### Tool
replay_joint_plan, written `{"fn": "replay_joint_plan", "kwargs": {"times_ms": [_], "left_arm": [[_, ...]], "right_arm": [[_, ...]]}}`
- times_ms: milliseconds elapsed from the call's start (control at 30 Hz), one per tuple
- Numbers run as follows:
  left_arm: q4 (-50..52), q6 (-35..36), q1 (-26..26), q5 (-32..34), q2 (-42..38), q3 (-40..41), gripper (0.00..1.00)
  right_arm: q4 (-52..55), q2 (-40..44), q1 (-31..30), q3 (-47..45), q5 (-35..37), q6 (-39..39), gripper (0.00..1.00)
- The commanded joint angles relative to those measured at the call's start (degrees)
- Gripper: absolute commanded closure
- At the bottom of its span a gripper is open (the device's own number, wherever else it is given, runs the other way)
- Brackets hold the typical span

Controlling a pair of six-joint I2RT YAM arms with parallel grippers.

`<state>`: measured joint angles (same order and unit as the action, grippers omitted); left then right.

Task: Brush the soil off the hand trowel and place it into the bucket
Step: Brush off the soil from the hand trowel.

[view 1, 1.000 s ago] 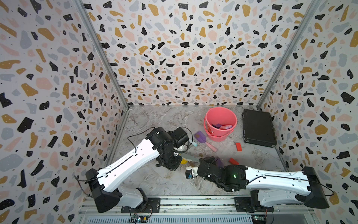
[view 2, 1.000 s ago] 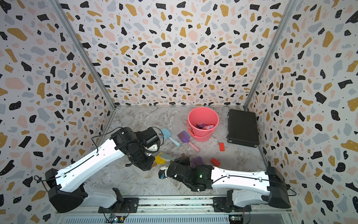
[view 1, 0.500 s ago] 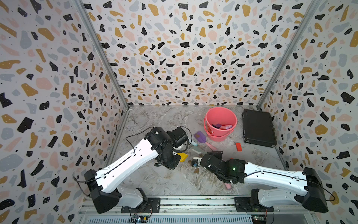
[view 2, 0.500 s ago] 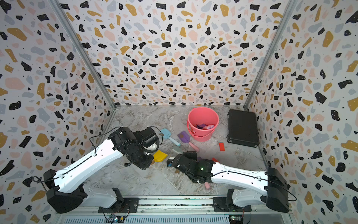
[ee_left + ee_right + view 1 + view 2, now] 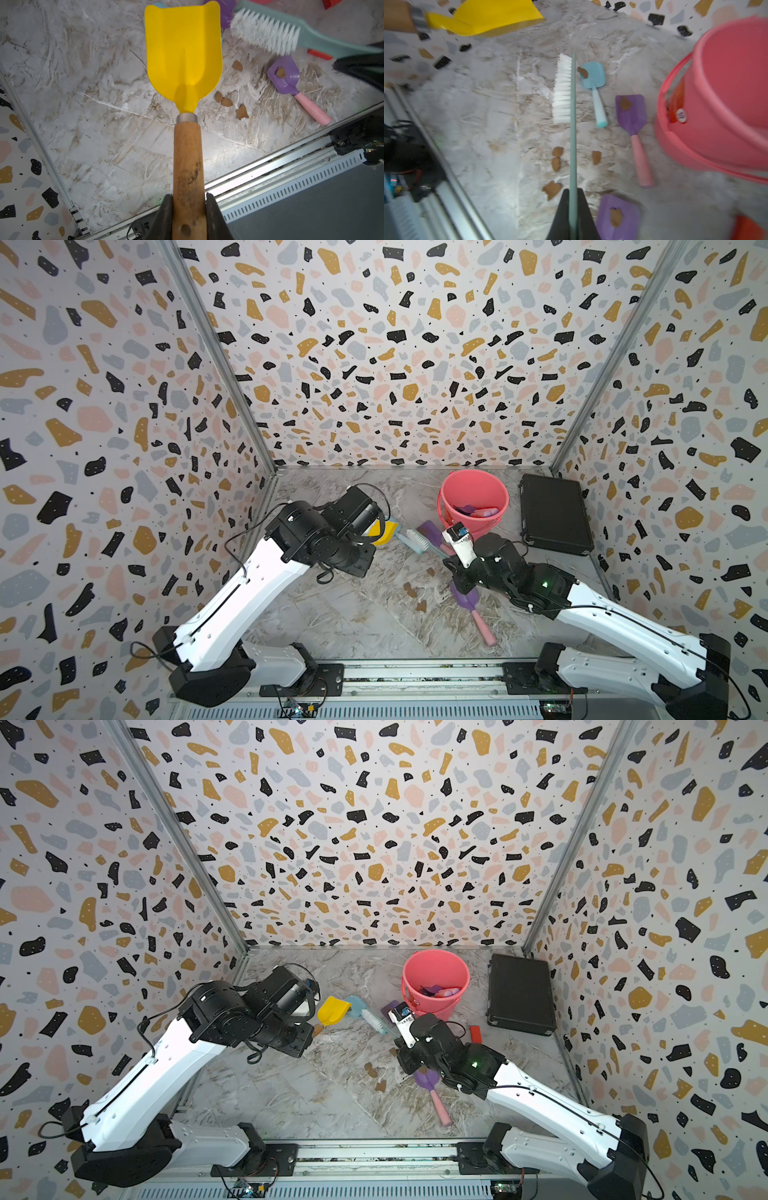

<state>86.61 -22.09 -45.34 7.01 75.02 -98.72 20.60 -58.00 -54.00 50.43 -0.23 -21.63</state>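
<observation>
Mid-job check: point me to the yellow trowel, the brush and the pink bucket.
yellow trowel point(image 5: 182, 47), left wrist view, middle of the blade.
brush point(image 5: 264, 35), left wrist view, on the white bristles.
pink bucket point(image 5: 473, 489), in a top view, bare inner wall on the far side.

**Items on the surface outside the task**

A flat black case lies closed in the far right corner of the marbled surface, beside the right-hand wall. A small red block lies near the case's front corner. Terrazzo-patterned walls enclose three sides. A metal rail runs along the front edge.
</observation>
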Motion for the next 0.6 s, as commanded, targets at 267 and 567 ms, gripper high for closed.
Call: {"fn": "replay_joint_plan", "kwargs": {"times_ms": [267, 567], "left_arm": [[-7.47, -0.99, 2.17, -6.68, 0.04, 1.90, 1.00], [-7.21, -2.19, 2.14, -9.47, -2.07, 7.45, 1.00]], "right_arm": [[-50.14, -6.12, 2.53, -14.48, -28.11, -46.84, 1.00], [-61.67, -7.54, 5.63, -18.22, -28.50, -54.27, 1.00]]}}
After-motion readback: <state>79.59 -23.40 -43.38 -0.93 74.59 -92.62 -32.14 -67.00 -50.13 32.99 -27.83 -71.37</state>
